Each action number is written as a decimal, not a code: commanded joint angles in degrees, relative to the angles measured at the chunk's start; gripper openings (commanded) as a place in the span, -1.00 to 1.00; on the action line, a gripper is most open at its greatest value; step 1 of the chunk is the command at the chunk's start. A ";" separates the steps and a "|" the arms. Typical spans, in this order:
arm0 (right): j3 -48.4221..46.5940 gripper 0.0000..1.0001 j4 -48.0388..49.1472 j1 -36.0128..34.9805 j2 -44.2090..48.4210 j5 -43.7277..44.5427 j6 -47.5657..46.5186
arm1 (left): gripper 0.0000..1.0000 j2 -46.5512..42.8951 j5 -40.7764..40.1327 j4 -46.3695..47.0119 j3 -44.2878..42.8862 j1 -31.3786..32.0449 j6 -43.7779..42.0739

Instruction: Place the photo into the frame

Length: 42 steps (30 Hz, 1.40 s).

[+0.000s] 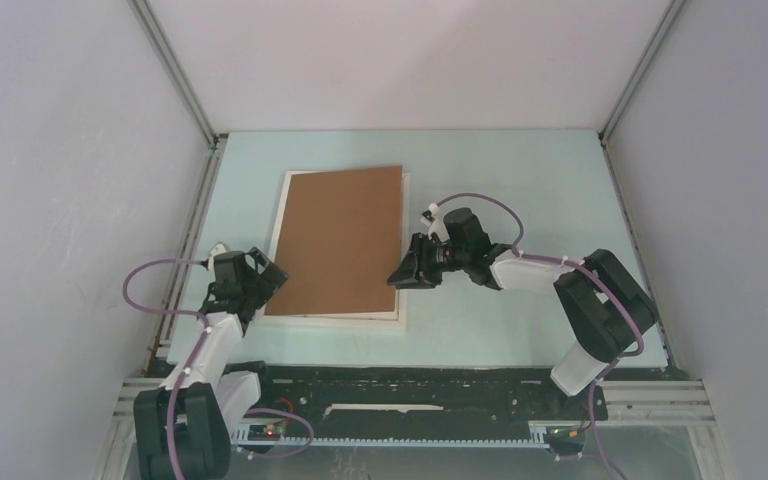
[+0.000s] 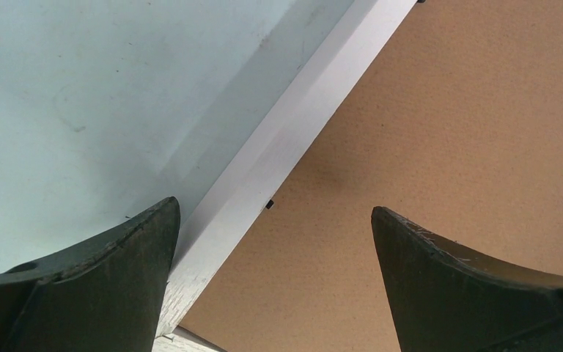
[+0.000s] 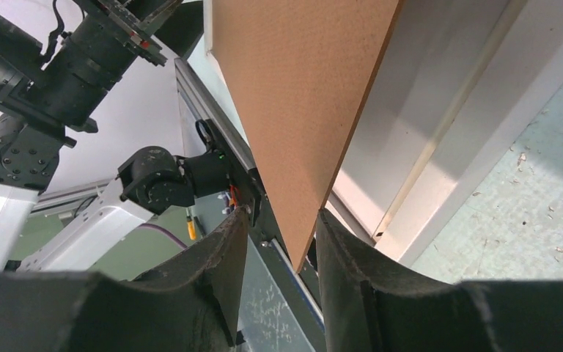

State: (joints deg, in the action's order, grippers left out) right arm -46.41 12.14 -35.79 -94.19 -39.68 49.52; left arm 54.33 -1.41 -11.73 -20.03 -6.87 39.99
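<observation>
Two sets of jaws, two states. Your right jaws stand part-closed around the near right corner of the brown backing board [image 3: 300, 88]. The corner sits between them, hard against one finger [image 3: 344, 293], with a thin gap to the other finger [image 3: 212, 293]. You can't tell from the wrist view whether that is a true clamp or the board just resting there. That corner is raised off the frame [image 3: 469, 125], with shadow on the white rail below it.

Your left jaws are spread wide and grip nothing. They hang over the frame's left rail near its near left corner: one finger [image 2: 102, 279] above the counter [image 2: 81, 95], the other finger [image 2: 469, 293] above the board. A small black tab [image 2: 270, 203] sits where the rail meets the board.

From the top view, the frame lies on the pale green counter, left of centre, long sides running away from the arm bases. The board covers nearly all of it; you see only thin white rim along the left, near and right sides. The right arm [image 1: 600, 300] reaches in from the right side, the left arm [image 1: 215, 345] from the near left corner, and the jaws sit at opposite sides of the frame's near end.

The photo shows in none of the three views, so you can't tell where it lies.
</observation>
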 commanded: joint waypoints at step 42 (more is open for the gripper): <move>-13.16 -0.11 -23.61 -12.77 -7.99 33.83 -17.10 | 1.00 -0.17 9.30 3.82 2.59 9.03 6.28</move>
State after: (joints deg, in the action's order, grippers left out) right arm -57.30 -8.95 -43.07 -99.22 -12.03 34.54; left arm 53.69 -3.16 -10.24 -18.92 -0.32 40.97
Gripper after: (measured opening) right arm 0.452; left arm 0.998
